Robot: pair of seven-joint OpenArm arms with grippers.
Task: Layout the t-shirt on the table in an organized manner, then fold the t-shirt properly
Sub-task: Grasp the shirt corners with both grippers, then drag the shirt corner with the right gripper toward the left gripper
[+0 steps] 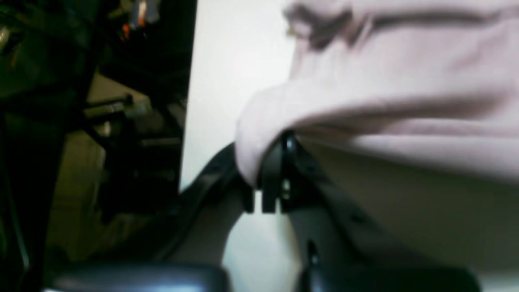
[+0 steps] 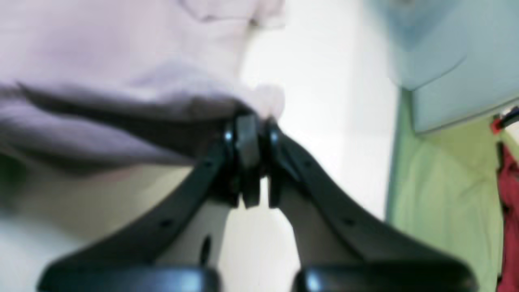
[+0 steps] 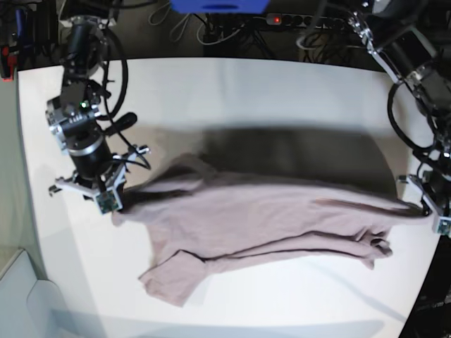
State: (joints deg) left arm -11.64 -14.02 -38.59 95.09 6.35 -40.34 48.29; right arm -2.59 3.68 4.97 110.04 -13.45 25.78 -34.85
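T-shirt (image 3: 268,218) lengthwise across table (image 3: 282,91) (left-right)

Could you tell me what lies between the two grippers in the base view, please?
The t-shirt spans the whole stretch, pinched at one end by the right gripper and at the other by the left gripper, above the table.

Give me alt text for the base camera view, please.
A dusty mauve t-shirt is stretched and lifted between two robot arms above a white table, casting a shadow. The right gripper pinches one end, the left gripper the other; a sleeve droops onto the tabletop.
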